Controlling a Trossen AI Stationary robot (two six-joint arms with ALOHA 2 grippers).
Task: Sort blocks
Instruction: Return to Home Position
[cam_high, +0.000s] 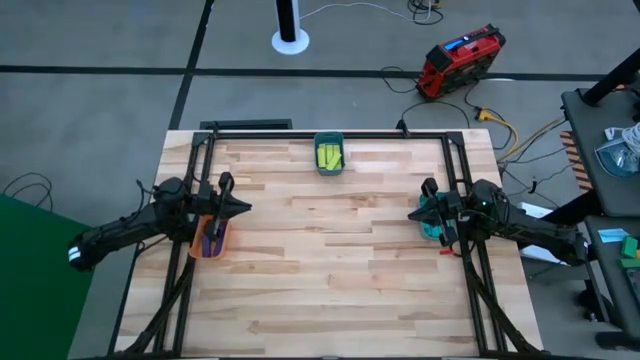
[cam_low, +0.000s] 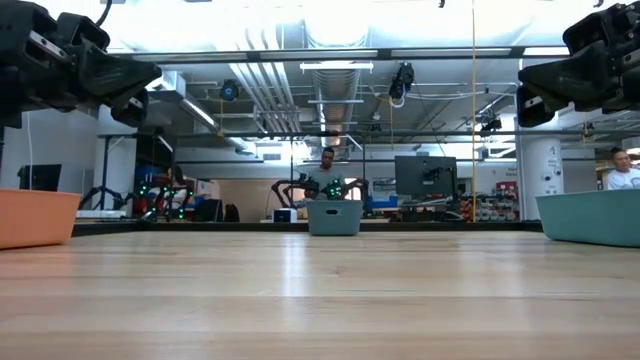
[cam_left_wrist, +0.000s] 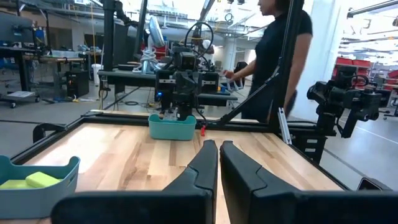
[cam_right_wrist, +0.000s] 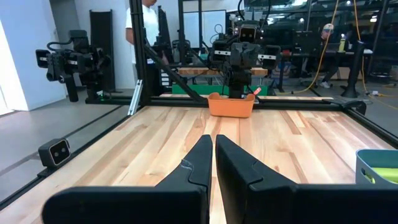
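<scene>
1. High view: left hand (cam_high: 240, 207) above orange bin (cam_high: 195, 247) at left side of worktop (cam_high: 330, 270), purple blocks (cam_high: 212, 240) inside. Right hand (cam_high: 414, 213) above teal bin (cam_high: 431, 232) at right side, contents hidden. Yellow-green blocks (cam_high: 329, 157) in far bin (cam_high: 329, 172), ctr of far edge.
2. Low view: both hands up off worktop; orange bin left, teal bin right, far bin ctr.
3. Left wrist view: left hand fingers (cam_left_wrist: 199, 174) pressed together, gripping nothing; yellow-green blocks in far bin close by; teal bin across, w/ person (cam_left_wrist: 280, 62) behind.
4. Right wrist view: right hand fingers (cam_right_wrist: 193, 168) pressed together, empty; orange bin straight across.
</scene>
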